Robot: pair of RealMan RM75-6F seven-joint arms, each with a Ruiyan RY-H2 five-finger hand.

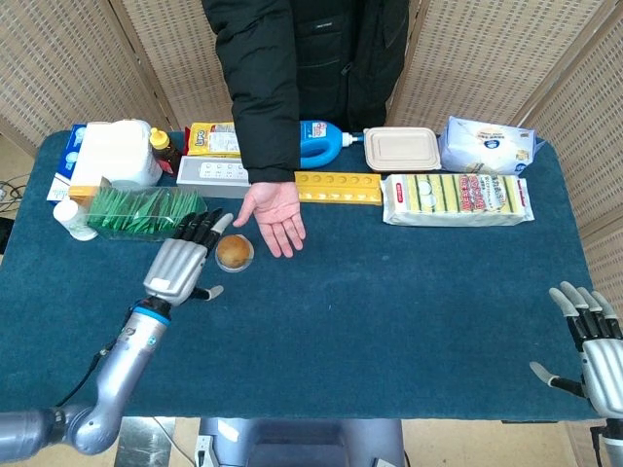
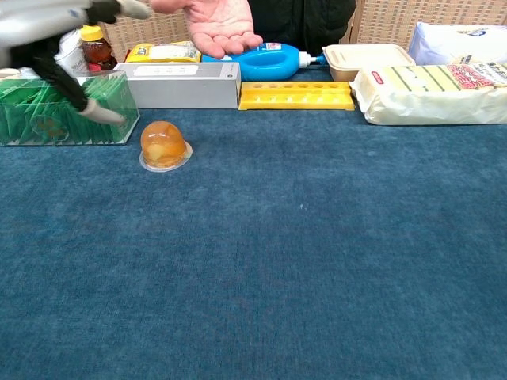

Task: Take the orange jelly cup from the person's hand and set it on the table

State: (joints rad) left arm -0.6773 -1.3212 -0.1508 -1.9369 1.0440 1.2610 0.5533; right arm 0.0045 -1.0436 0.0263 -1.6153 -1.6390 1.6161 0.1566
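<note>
The orange jelly cup (image 1: 235,252) (image 2: 164,146) sits upside down on the blue table, rim on the cloth, with nothing touching it. My left hand (image 1: 182,264) (image 2: 59,36) hovers just left of the cup, raised above the table, fingers spread and empty. The person's hand (image 1: 275,219) (image 2: 210,22) stays palm up and empty just right of the cup. My right hand (image 1: 590,342) hovers open above the table's near right corner, seen only in the head view.
A green box (image 1: 144,213) lies behind my left hand. Along the back stand a white tub (image 1: 115,154), grey box (image 1: 211,172), blue bottle (image 1: 321,142), yellow tray (image 1: 338,187), lidded container (image 1: 401,148) and sponge pack (image 1: 456,198).
</note>
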